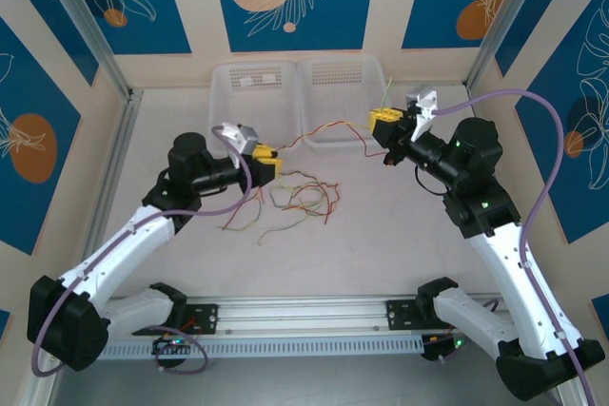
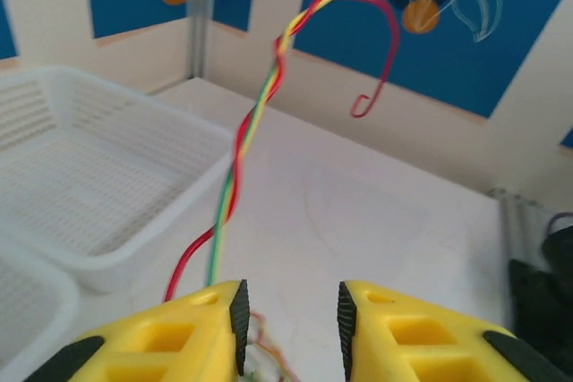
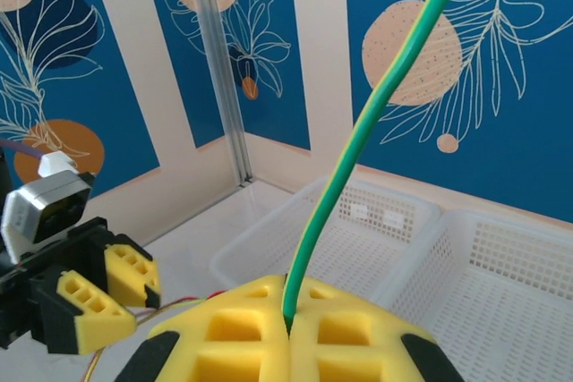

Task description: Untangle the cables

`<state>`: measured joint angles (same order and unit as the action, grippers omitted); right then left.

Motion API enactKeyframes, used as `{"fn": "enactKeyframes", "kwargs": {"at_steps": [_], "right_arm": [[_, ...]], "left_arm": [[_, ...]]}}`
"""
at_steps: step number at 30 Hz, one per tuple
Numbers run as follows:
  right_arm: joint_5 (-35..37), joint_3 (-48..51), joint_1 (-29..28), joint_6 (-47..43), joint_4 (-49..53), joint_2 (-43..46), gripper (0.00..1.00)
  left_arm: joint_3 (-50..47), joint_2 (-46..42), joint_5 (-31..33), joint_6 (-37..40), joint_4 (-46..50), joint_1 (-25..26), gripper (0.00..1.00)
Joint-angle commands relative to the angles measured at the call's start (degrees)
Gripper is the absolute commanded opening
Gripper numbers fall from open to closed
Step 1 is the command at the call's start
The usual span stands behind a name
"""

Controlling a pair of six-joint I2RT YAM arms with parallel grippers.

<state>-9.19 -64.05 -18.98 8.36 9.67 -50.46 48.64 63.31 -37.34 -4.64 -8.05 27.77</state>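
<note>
The right pincer (image 1: 385,124) (image 3: 288,326) was clamped shut on the yellow-green cable (image 3: 358,140), whose free end stood up past the fingers, while the left pincer (image 1: 266,161) (image 2: 288,315) stood with its jaws apart and a clear gap between them. The yellow-green cable and the red cable (image 2: 394,33) ran twisted round each other just beside the left pincer's left-hand finger, not plainly inside the gap. The main risk was that the left pincer would close on both strands at the twist, or on neither; pulling then would probably tighten the wrap rather than part it. A hard pull could also drag the loose heap of cables (image 1: 295,199) across the bench (image 1: 381,244) toward the baskets (image 1: 221,102), or slide the thin wire out of the right grip. The hooked end of the red cable might catch another strand as well. From above, the strands in the heap were too fine to follow, so which crossed over which could not be told. The left wrist view cut off the wires below the fingers, and whether any thin strand sat between the pads there was unclear.
</note>
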Motion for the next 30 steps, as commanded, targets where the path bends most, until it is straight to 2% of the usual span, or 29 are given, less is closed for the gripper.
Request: {"fn": "enactKeyframes", "kwargs": {"at_steps": [1, 4, 13, 14, 15, 16, 19, 23, 28, 30], "right_arm": [[3.28, -1.47, -0.63, 1.41, -1.45, 0.54, 0.0], [3.91, -0.69, -1.36, 1.72, -2.63, 0.41, 0.0], [6.9, -0.28, -2.76, 1.13, -2.94, 0.53, 0.0], [6.91, -0.16, -2.83, 1.13, -2.99, 0.77, 0.0], [6.91, 0.02, -2.82, 1.22, -3.09, 0.91, 0.0], [6.9, 0.23, -2.9, 1.14, -3.32, 1.07, 0.0], [7.35, 0.86, -3.05, 1.22, -3.77, 1.59, 0.0], [6.87, 1.45, -3.42, 1.81, -4.36, 2.04, 0.0], [7.12, 2.17, -4.2, 1.92, -5.44, 2.66, 0.0], [6.98, 2.65, -4.47, 2.26, -6.09, 2.86, 0.0]], "left_arm": [[1.87, 0.83, -1.91, 0.57, 5.52, 1.38, 0.3], [0.89, 2.17, -2.21, -1.38, 2.96, 1.67, 0.21], [5.65, 8.14, -0.08, -1.23, 7.57, 2.02, 0.23], [5.51, 8.23, 0.49, -1.07, 7.55, 2.1, 0.24], [5.22, 8.23, 1.38, -1.18, 7.33, 2.11, 0.34], [4.97, 8.23, 2.55, -1.6, 7.03, 2.11, 0.49], [4.73, 8.37, 2.23, -2.03, 6.18, 2.1, 0.48], [5.51, 9.64, 2.83, -2.3, 6.29, 2.11, 0.43], [6.15, 11.12, 5.11, -2.63, 7.04, 2.2, 0.52], [6.84, 11.88, 6.75, -2.63, 8.11, 2.15, 0.5]]}}
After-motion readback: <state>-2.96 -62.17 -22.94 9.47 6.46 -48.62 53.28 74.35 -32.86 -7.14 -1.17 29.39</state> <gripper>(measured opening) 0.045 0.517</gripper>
